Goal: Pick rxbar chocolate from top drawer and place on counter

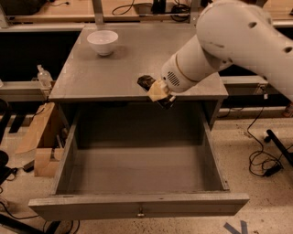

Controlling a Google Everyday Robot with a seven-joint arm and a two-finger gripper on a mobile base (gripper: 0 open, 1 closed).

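The top drawer stands pulled fully open below the counter, and its grey inside shows nothing in it. My gripper hangs from the big white arm over the counter's front edge, above the back of the drawer. It is shut on the rxbar chocolate, a small dark bar that sticks out up and to the left of the tan fingertips, just above the counter top. The bar's lettering is hidden.
A white bowl sits at the counter's back left. Cardboard boxes and a small clear bottle are left of the cabinet. Cables lie on the floor to the right. Light wooden benches run along the back.
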